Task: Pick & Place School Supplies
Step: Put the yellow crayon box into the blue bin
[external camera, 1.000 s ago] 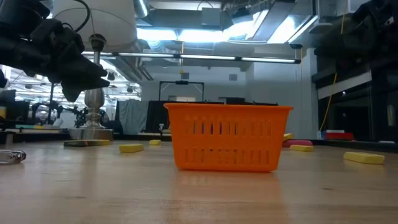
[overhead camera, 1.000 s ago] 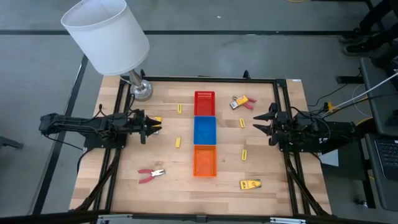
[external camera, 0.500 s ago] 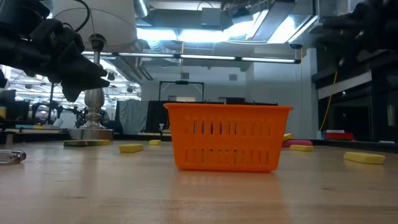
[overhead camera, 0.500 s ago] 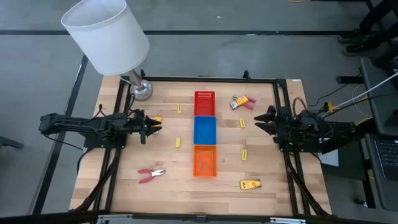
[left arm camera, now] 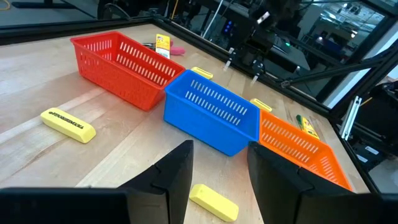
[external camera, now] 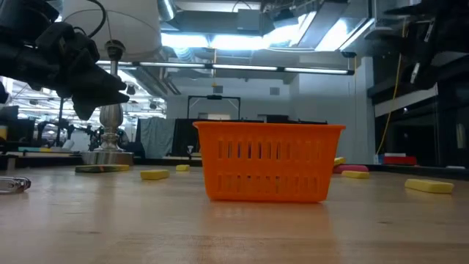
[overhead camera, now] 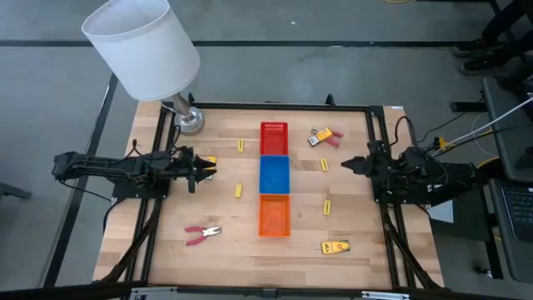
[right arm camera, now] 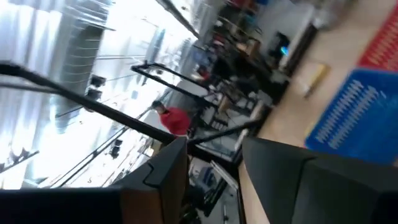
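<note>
Dark right gripper (overhead camera: 348,166) now rolled edge-on; left gripper (overhead camera: 210,171) unmoved.

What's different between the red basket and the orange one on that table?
Colour first: the red tray is red, the orange tray orange. Position: in the high view the red tray is at the lamp end of the row, the orange tray at the opposite end, with the blue tray between. Both are slotted rectangular trays of similar size, and both look empty.
</note>
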